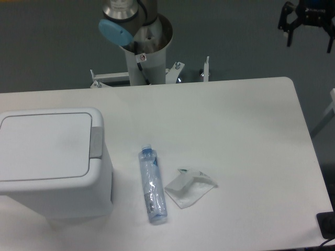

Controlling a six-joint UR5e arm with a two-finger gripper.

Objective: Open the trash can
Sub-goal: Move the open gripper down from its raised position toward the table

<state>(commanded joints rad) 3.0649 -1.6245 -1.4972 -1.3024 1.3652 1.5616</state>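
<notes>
Fingers (289,32) apart (aloft), trash can (52,162) lidded

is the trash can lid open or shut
Shut: the trash can lid lies flat and flush on top, with the grey button at its right edge.

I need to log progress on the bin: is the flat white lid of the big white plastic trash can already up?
No, the flat white lid lies shut on the large white plastic trash can.

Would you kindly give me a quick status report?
Gripper open, high, far from bin. Lid shut. Bottle and wrapper beside bin, not blocking.
</notes>
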